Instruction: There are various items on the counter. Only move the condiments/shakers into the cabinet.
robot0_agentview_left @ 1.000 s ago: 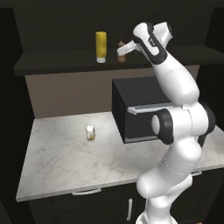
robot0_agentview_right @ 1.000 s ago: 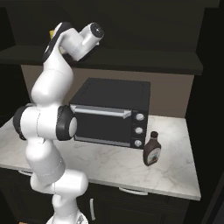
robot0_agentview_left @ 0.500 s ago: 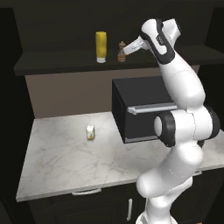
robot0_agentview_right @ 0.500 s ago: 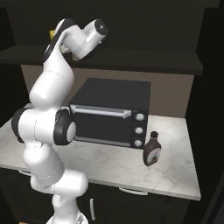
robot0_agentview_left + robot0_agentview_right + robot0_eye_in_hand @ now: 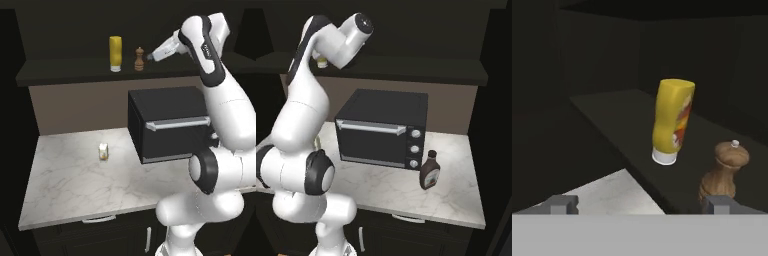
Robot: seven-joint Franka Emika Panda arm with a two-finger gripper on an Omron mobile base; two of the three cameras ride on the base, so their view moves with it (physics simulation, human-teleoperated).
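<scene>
Two of the three condiments are already in the cabinet (image 5: 75, 75): you can see the yellow bottle (image 5: 115, 53) and the pepper shaker (image 5: 139, 59) standing upright on its shelf, close beside each other but not touching. What is left, as I judge it, is the dark bottle (image 5: 429, 170). It stands on the desk (image 5: 456, 195), just to the right of the toaster oven (image 5: 381, 127), near its knobs. The small packet (image 5: 103, 151) stands alone on the left part of the desk, and it should stay there, because it is not a condiment.

Your hand (image 5: 151, 57) is up at shelf level, just to the right of the shaker, and it is open and holds nothing. In the hand view the shaker stands right behind one fingertip (image 5: 721, 204), apart from it, and the yellow bottle is further along the shelf.

The dark bottle is well apart from the hand: it is low on the desk, beyond the oven, while the hand is high at the cabinet. You will probably need a long move down and to the right to reach it.
</scene>
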